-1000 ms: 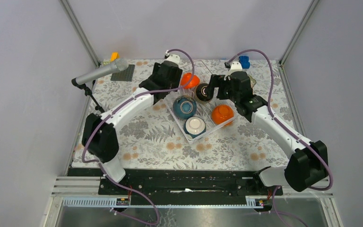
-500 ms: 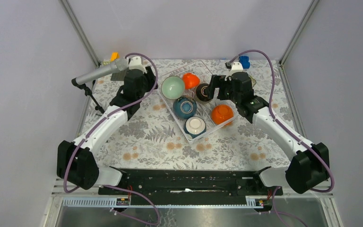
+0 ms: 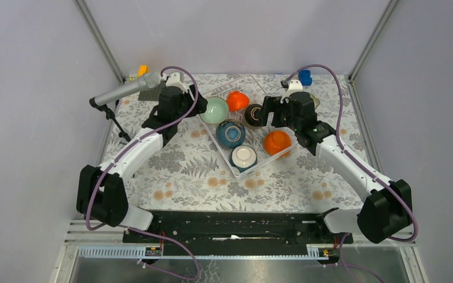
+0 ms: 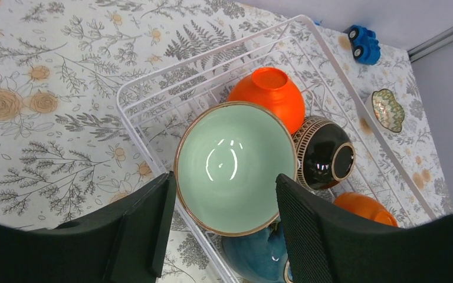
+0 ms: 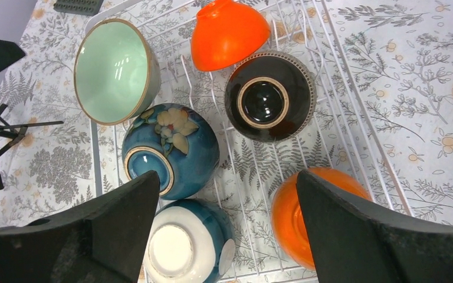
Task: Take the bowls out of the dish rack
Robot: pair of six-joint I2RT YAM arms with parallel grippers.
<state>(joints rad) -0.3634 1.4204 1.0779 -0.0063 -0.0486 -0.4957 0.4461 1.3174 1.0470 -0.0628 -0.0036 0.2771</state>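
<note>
The white wire dish rack [image 3: 269, 158] holds a mint green bowl [image 3: 214, 109], two orange bowls [image 3: 236, 99] [image 3: 277, 142], a dark brown bowl [image 3: 252, 114], a teal blue bowl [image 3: 230, 133] and a blue bowl with a cream-white base [image 3: 243, 156]. My left gripper [image 4: 221, 206] is open, its fingers either side of the tilted mint green bowl [image 4: 235, 167], above its near rim. My right gripper [image 5: 227, 218] is open and empty above the rack, beside the dark brown bowl. A small patterned bowl [image 4: 387, 109] lies on the table outside the rack.
A microphone on a small tripod [image 3: 124, 92] stands left of the left arm. A dark grey baseplate [image 3: 151, 93] with a yellow block [image 3: 143, 69] is at the back left. A blue toy block [image 3: 304, 76] sits at the back right.
My left arm swung away from the rack to the left, uncovering the mint green bowl, then came back a little toward it. My right gripper stays nearly still over the rack.
</note>
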